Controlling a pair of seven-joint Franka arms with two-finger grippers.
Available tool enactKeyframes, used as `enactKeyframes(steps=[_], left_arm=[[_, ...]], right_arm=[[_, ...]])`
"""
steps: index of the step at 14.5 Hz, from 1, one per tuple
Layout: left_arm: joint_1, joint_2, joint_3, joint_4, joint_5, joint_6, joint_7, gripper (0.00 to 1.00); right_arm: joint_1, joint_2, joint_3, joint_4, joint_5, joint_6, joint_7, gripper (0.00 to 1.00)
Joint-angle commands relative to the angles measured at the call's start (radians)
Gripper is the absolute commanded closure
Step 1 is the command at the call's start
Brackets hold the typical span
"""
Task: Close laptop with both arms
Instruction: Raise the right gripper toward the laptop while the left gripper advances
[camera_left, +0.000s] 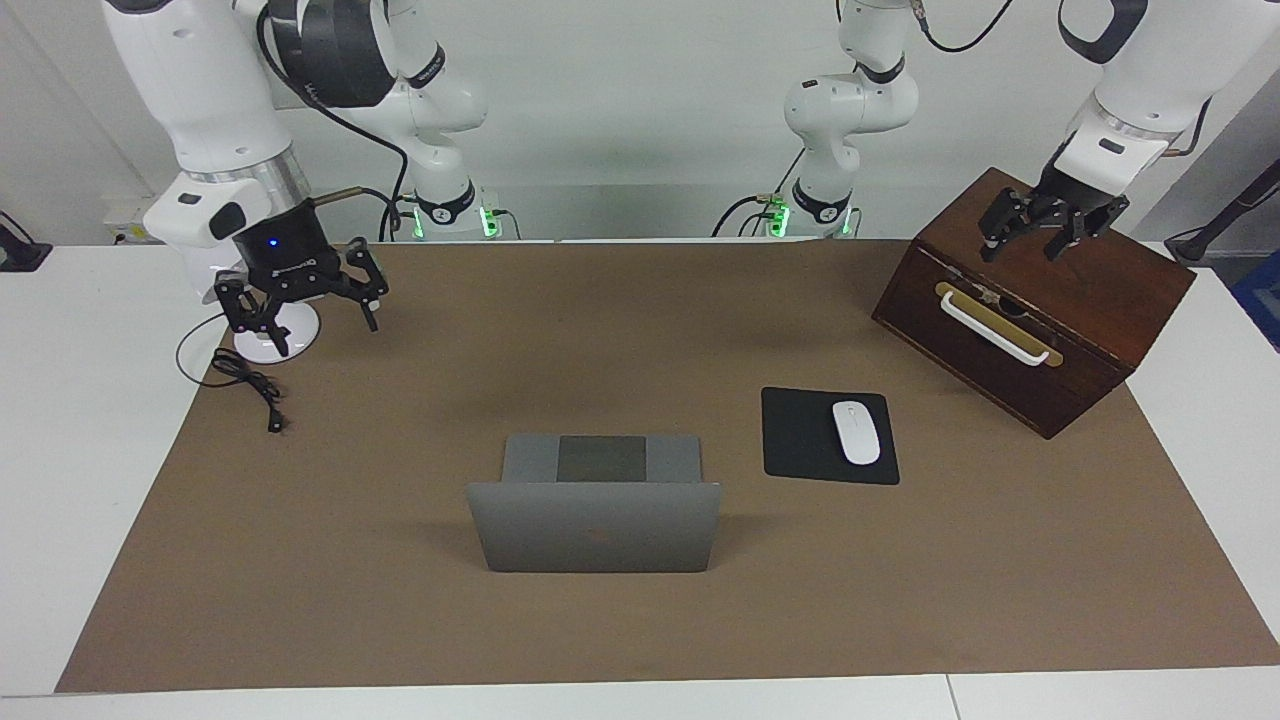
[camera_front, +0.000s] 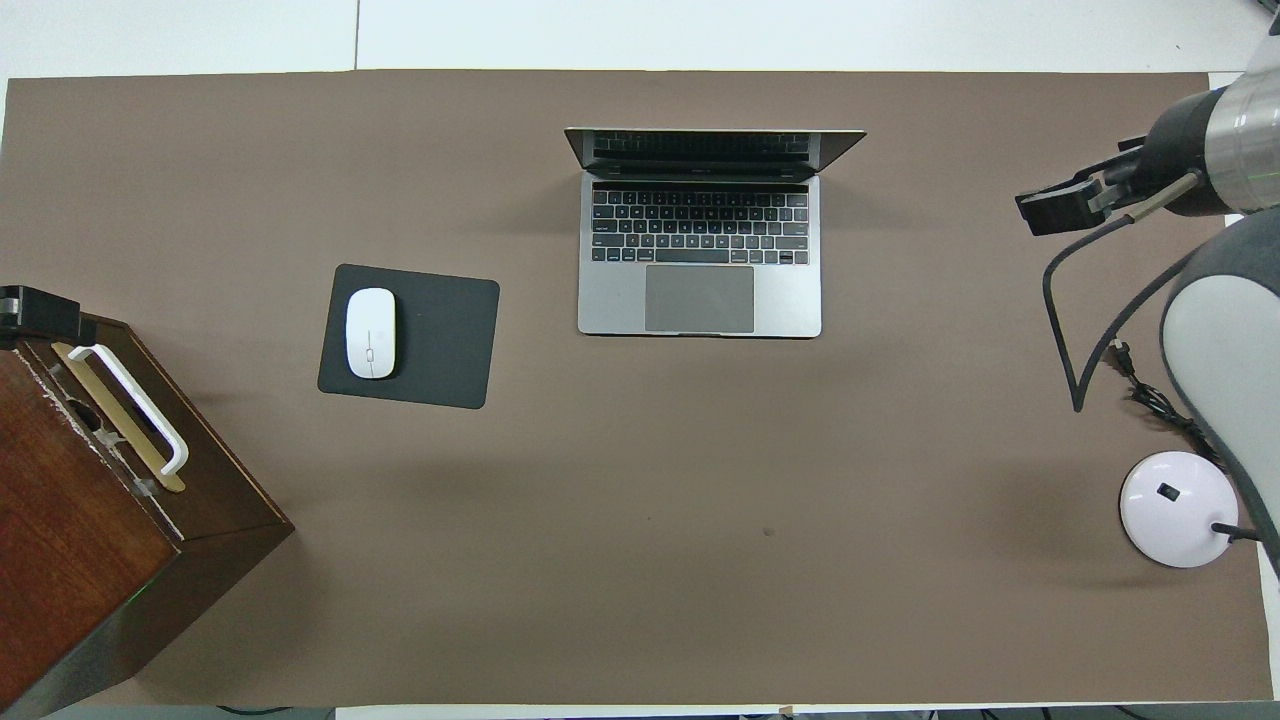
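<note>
Silver-grey laptop (camera_left: 597, 510) sits open mid-mat, lid upright, dark logo on it, keyboard facing the robots, well apart from both grippers' fingers, nothing touching it.
</note>
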Motion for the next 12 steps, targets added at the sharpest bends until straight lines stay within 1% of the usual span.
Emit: enactKeyframes(steps=[1, 3, 4, 5, 6, 7, 8, 9, 11, 12], left_arm=[[-0.004, -0.023, -0.002, -0.033, 0.012, 0.048, -0.012, 1.0], [-0.006, -0.021, -0.005, -0.033, 0.012, 0.079, -0.006, 1.0], [-0.018, -0.02, -0.007, -0.036, 0.012, 0.109, -0.01, 1.0], [-0.035, -0.02, -0.007, -0.047, 0.012, 0.137, -0.011, 1.0], [-0.039, -0.021, -0.009, -0.053, 0.01, 0.149, -0.006, 1.0], [-0.047, -0.02, -0.012, -0.056, 0.004, 0.154, -0.003, 1.0], [-0.073, -0.02, -0.012, -0.062, 0.001, 0.168, -0.001, 1.0], [-0.102, -0.02, -0.012, -0.079, 0.001, 0.195, 0.0, 1.0], [-0.159, -0.03, -0.01, -0.13, -0.001, 0.273, -0.009, 1.0], [-0.165, -0.041, -0.012, -0.166, -0.008, 0.309, -0.011, 1.0]], right_arm=[[-0.004, -0.001, 0.012, -0.025, 0.003, 0.07, -0.086, 0.0], [-0.004, 0.019, 0.024, -0.026, 0.006, 0.083, -0.087, 0.0], [-0.004, 0.036, 0.024, -0.028, 0.006, 0.109, -0.095, 0.02], [-0.004, 0.048, 0.025, -0.027, 0.006, 0.127, -0.116, 0.22], [-0.004, 0.059, 0.028, -0.022, 0.006, 0.149, -0.164, 0.51], [-0.004, 0.064, 0.041, -0.022, 0.006, 0.166, -0.185, 0.61], [-0.004, 0.07, 0.045, -0.016, 0.003, 0.169, -0.192, 0.91], [-0.004, 0.071, 0.047, -0.011, 0.001, 0.169, -0.199, 1.0], [-0.004, 0.081, 0.047, -0.005, -0.011, 0.181, -0.259, 1.0], [-0.004, 0.085, 0.053, -0.002, -0.029, 0.181, -0.297, 1.0]])
